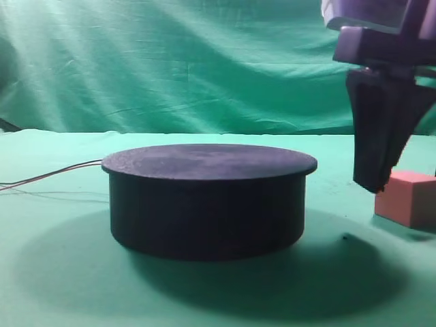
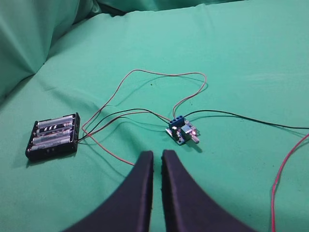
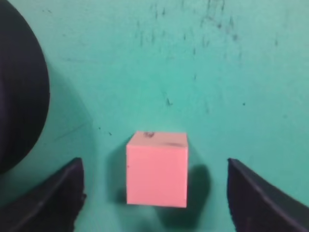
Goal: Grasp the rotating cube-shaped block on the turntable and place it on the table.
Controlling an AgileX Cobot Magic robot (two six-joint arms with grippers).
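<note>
Exterior high: cube-shaped block already off turntable, on green-cloth bench right of drum; placing step looks done, next move likely straight lift clear; right pincer above block.
Left wrist: left pincer fingers nearly together, holding nothing (battery holder beyond).
Right wrist: matte salmon cube between spread, apart fingers, untouched; turntable rim at left.
</note>
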